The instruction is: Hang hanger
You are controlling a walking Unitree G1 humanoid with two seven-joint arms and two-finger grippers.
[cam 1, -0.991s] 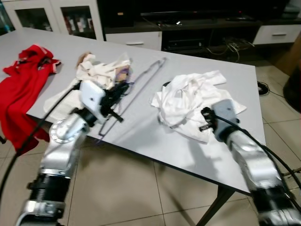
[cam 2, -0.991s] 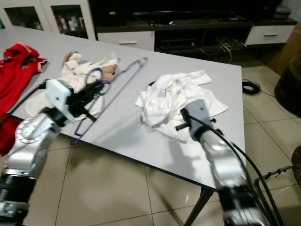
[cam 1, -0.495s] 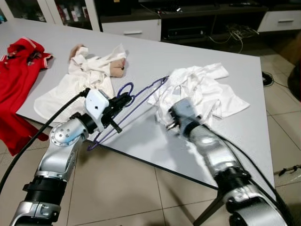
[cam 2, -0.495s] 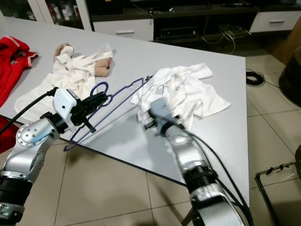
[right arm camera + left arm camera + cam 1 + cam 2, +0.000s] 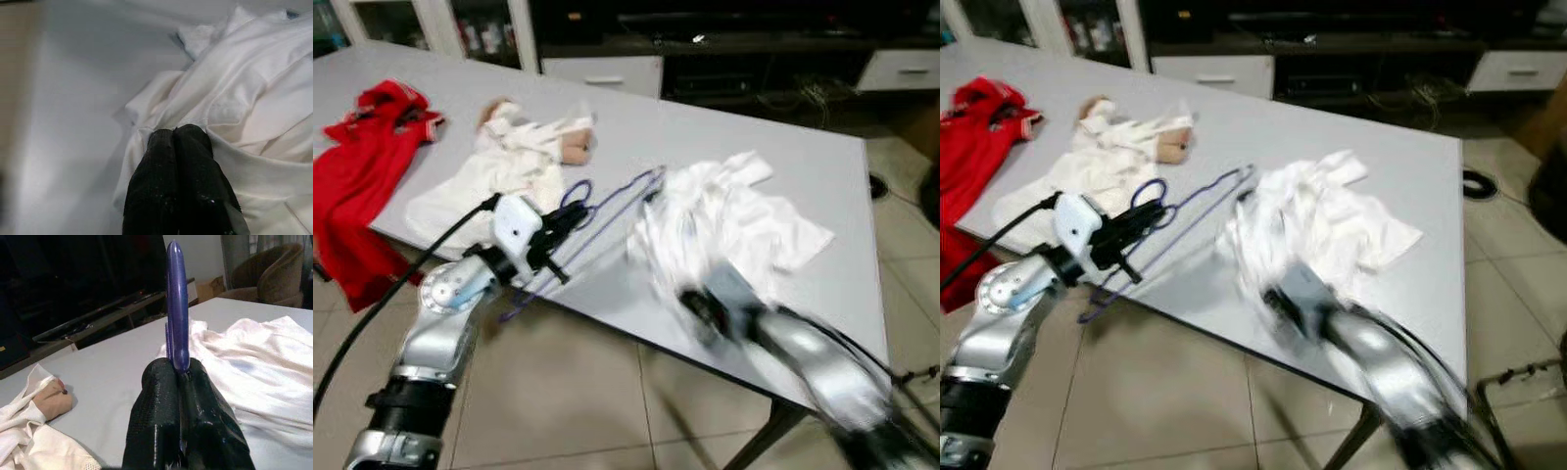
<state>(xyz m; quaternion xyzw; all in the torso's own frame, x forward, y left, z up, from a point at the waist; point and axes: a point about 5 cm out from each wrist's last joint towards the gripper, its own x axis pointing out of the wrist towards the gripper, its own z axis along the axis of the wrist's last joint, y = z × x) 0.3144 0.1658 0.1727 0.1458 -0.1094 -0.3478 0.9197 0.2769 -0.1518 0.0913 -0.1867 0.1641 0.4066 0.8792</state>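
Left claw (image 5: 183, 377) pinches the purple hanger (image 5: 607, 211); right claw (image 5: 176, 137), closed, grips the white shirt (image 5: 254, 98).

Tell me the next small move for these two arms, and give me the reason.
Probably lift the white shirt edge a little with the right end effector so an opening forms. That end effector is shut on a fold of the shirt, which lies crumpled on the table. The left end effector is shut on the purple hanger, whose far end already reaches the shirt.
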